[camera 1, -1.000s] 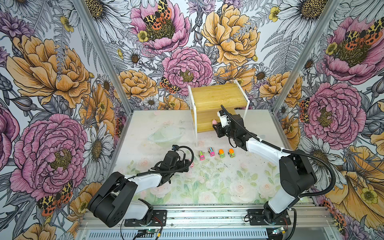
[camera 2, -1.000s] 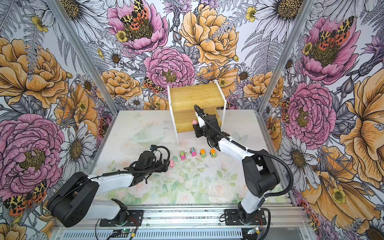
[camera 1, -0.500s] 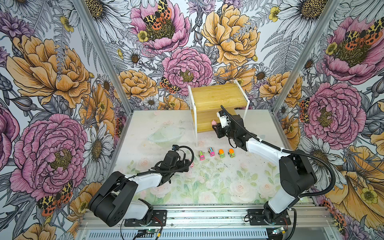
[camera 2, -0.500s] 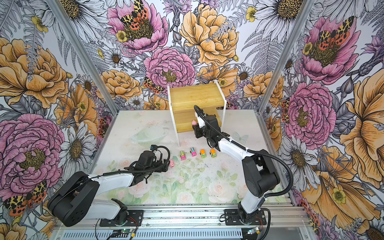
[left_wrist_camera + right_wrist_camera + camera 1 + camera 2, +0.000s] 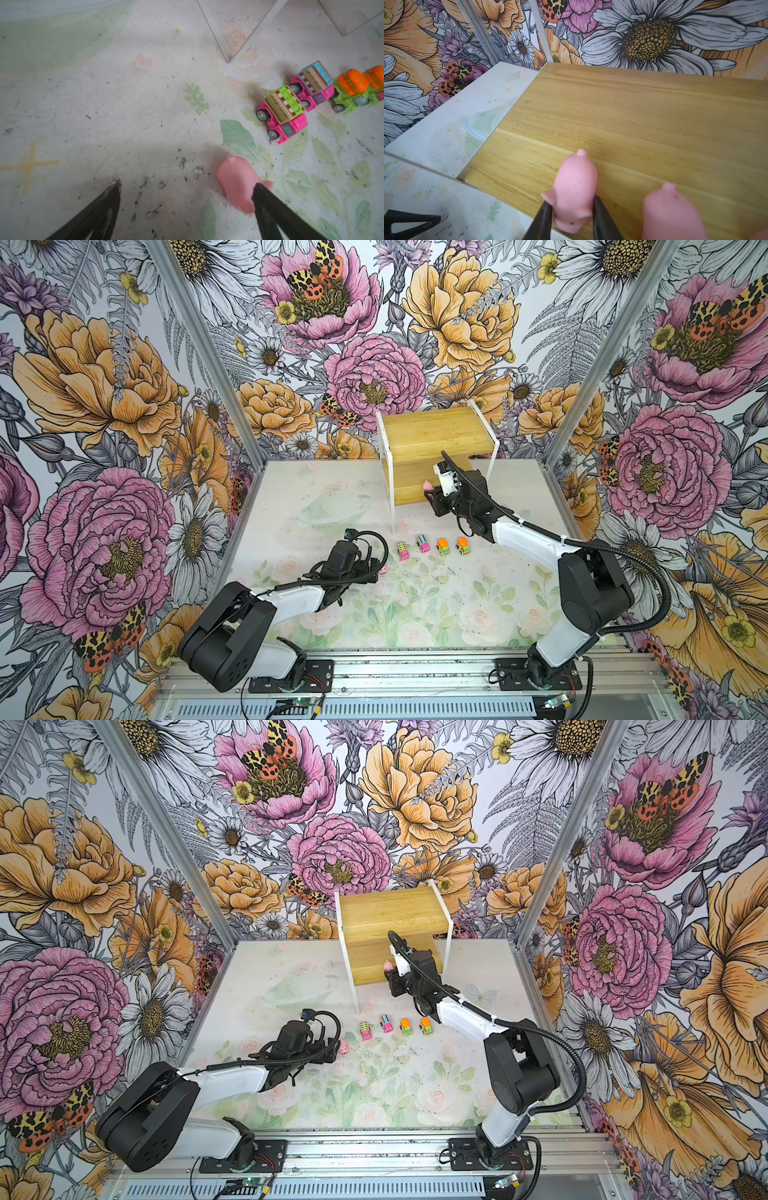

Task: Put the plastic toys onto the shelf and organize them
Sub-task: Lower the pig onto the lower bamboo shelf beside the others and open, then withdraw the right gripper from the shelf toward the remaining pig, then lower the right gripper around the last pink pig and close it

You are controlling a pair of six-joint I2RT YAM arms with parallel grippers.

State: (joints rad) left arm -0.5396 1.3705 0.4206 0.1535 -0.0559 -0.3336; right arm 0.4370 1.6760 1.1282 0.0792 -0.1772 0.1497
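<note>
Right gripper (image 5: 572, 201) barely moved in last second: my fingers (image 5: 602, 220) stayed pinched on pink pig (image 5: 575, 182), now seated on shelf's lower board (image 5: 519, 170) beside second pig (image 5: 670, 209). Release due. Left gripper (image 5: 187, 185) hung spread, one tip touching third pig (image 5: 236, 180) on table (image 5: 104, 104).

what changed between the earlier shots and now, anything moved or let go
Nothing visibly moved. The right end effector stays at the lower board of the shelf with a pink pig between its fingers; the left end effector stays open beside a second pig on the table; the trucks keep their row.
</note>
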